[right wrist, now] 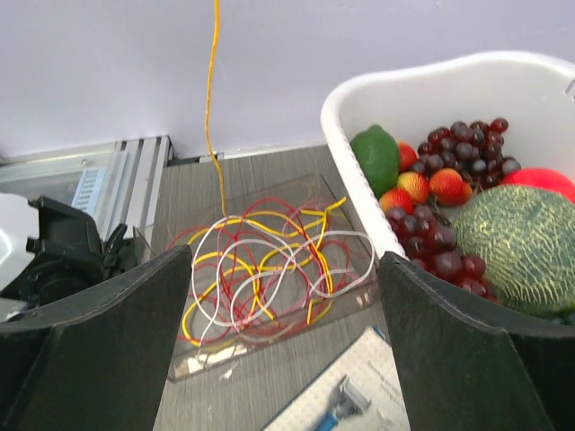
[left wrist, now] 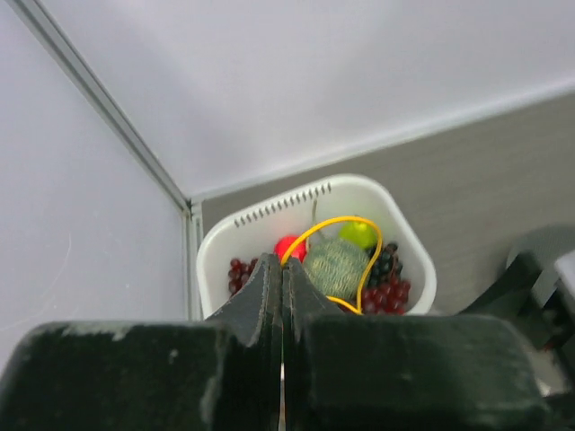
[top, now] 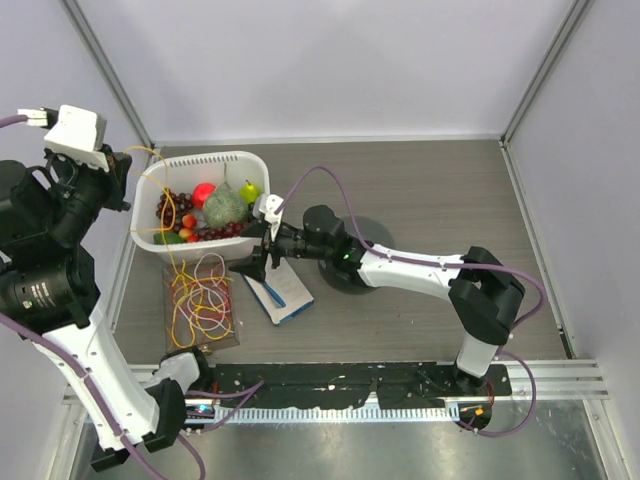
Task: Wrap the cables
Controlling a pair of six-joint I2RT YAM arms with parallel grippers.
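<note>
A thread-thin yellow wire (top: 150,153) runs from my raised left gripper (top: 118,170) over the basket and down into a clear tray (top: 226,340) of tangled yellow, red and white wires. In the left wrist view the gripper (left wrist: 283,265) is shut on the wire (left wrist: 346,218), which loops out from its tips. My right gripper (top: 252,250) is open and empty, well above the table beside the basket; its wrist view shows the gripper (right wrist: 286,260) above the tray (right wrist: 260,359), with the wire (right wrist: 214,90) rising straight up. A dark round disc (top: 372,232) lies partly hidden under the right arm.
A white basket (top: 200,158) of toy fruit stands at the back left, next to the tray; it also shows in the left wrist view (left wrist: 296,202) and the right wrist view (right wrist: 355,184). A white-and-blue packet (top: 280,290) lies below the right gripper. Enclosure walls stand close on the left.
</note>
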